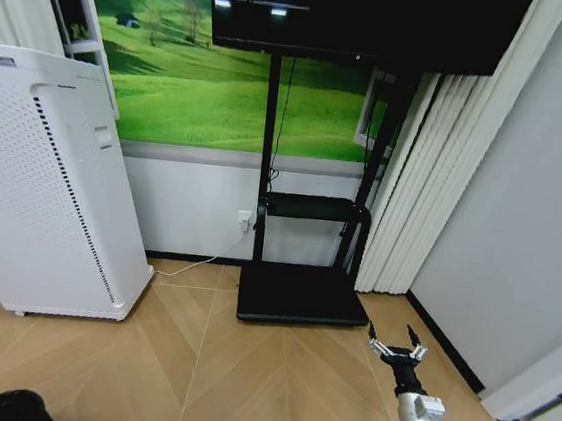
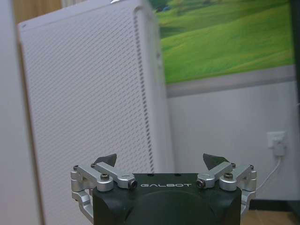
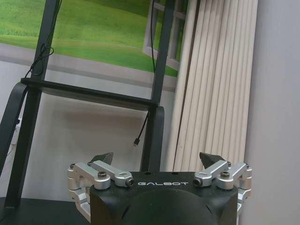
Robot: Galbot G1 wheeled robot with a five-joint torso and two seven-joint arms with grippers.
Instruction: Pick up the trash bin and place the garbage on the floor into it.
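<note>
The trash bin and the garbage are out of view. The floor (image 1: 242,387) is light tan chevron parquet, bare where I can see it. My right gripper (image 1: 392,333) hangs open and empty low over the floor at the right, just right of the TV stand's base; in the right wrist view its fingers (image 3: 159,159) are spread in front of the stand's legs. In the left wrist view my left gripper (image 2: 161,161) is open and empty, facing the white appliance. A dark rounded shape (image 1: 9,408) sits at the head view's bottom left corner; I cannot tell what it is.
A tall white perforated appliance (image 1: 42,185) stands at the left against the wall. A black TV stand (image 1: 302,293) with a flat base and a shelf is in the middle. White curtains (image 1: 414,184) and a grey wall close the right side. A cable runs to a wall outlet (image 1: 245,219).
</note>
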